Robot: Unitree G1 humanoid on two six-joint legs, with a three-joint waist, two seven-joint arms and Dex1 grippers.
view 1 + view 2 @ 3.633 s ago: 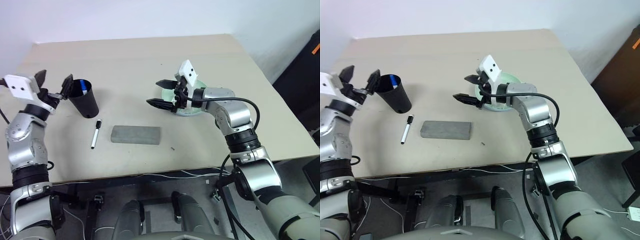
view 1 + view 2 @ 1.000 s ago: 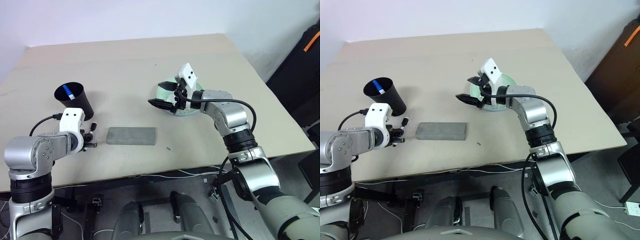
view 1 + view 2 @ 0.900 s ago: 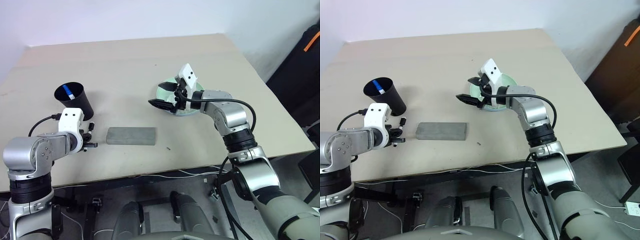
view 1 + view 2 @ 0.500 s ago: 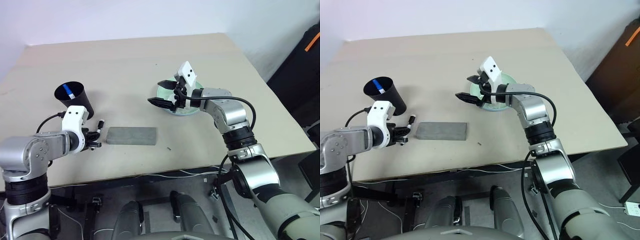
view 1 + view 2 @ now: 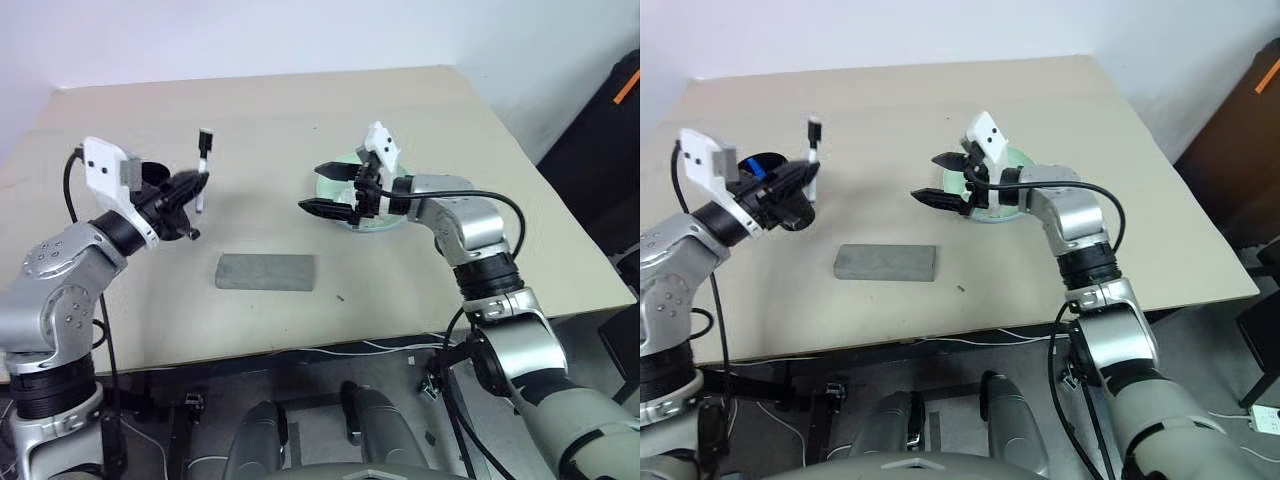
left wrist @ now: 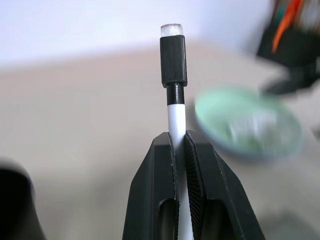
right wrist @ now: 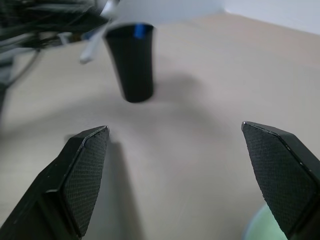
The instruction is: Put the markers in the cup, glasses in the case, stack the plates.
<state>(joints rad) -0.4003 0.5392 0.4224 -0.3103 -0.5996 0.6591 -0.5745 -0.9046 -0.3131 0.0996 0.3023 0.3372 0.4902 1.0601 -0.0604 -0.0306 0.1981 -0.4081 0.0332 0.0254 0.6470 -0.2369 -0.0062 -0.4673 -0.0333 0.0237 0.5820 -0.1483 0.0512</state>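
Observation:
My left gripper [image 5: 196, 188] is shut on the black-capped marker [image 5: 203, 160], holding it upright in the air with the cap [image 6: 173, 60] on top. It hangs just in front of the black cup [image 7: 131, 65], which is partly covered by the hand in the eye views. The blue-capped marker [image 7: 142, 31] stands inside the cup. My right gripper [image 5: 312, 188] is open and empty, hovering by the left edge of the mint green plate [image 6: 247, 122], which shows a light blue rim beneath it. The grey case [image 5: 265, 271] lies closed at the table's middle front. The glasses are out of view.
The beige table [image 5: 400, 110] stretches bare behind the cup and the plates. A dark object with an orange strap [image 5: 628, 95] stands off the table's right side. Cables hang under the front edge.
My left gripper has risen from the table beside the case with the black-capped marker and turned it upright near the cup. The right arm has stayed put.

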